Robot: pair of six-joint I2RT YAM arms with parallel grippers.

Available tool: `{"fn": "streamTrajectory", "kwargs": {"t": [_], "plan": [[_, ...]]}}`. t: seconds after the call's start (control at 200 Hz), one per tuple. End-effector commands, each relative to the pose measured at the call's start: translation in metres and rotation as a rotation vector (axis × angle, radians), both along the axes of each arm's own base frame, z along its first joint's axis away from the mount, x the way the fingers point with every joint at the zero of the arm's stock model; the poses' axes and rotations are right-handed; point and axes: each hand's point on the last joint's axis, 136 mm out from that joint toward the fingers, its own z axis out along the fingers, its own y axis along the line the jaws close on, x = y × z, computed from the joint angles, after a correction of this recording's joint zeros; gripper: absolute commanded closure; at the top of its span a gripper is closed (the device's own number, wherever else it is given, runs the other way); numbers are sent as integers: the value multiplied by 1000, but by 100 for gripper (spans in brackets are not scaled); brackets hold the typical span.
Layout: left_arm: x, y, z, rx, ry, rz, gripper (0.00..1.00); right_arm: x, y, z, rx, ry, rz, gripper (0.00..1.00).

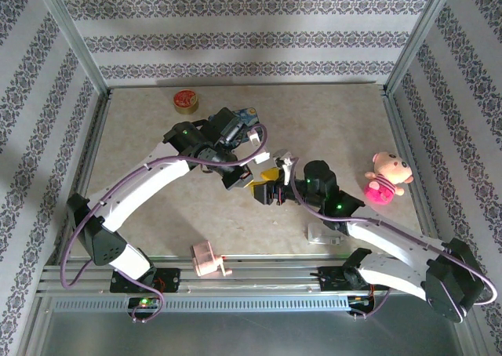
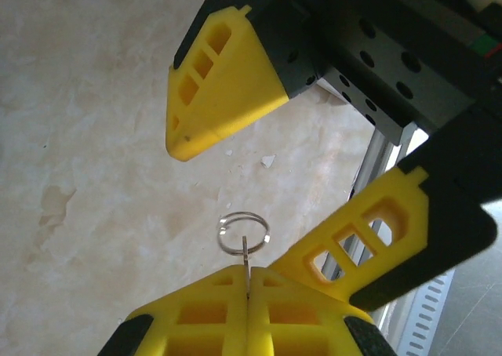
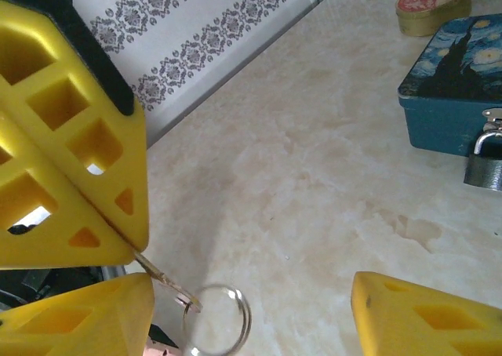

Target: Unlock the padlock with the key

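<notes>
Left pincer (image 2: pixel 247 287) is pressed shut on the key (image 2: pixel 246 260), of which only a thin sliver of blade and its wire ring (image 2: pixel 244 233) are visible. Right pincer (image 3: pixel 252 292) gapes wide around them, gripping nothing. Cut off by the frame edge, the padlock (image 3: pixel 485 166) hangs against the blue tin (image 3: pixel 451 89). Below is a mottled beige tabletop (image 3: pixel 314 160), walled by patterned wallpaper (image 3: pixel 196 27).

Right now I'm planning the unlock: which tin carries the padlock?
The blue starry tin; the padlock hangs from its front. The round red-lidded tin has none.

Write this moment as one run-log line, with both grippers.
left gripper: shut on key | right gripper: open, beside key | padlock: hanging on blue tin
</notes>
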Motion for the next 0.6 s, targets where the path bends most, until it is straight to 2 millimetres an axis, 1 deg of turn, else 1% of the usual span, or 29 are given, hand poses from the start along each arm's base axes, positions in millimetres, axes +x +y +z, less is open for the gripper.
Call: {"fn": "streamTrajectory", "kwargs": {"t": [0.0,0.14,0.215,0.34,0.475,0.545,0.595], "plan": [[-12,-2,4,-22,3,-43,100,10,6,16,0,-66,-30,34],[-13,1,7,-27,-14,-43,100,22,-3,9,-25,-57,-108,37],[-13,3,11,-36,-37,-42,100,20,-8,7,-8,-46,-110,41],[-17,5,20,-74,-73,-55,100,14,-19,13,40,-46,-107,43],[-23,4,31,-131,-103,-78,100,-1,-26,21,83,-62,-66,45],[-26,4,35,-157,-113,-95,100,-13,-24,29,113,-80,-6,45],[-28,3,37,-169,-118,-107,100,-26,-20,37,137,-98,66,44]]}}
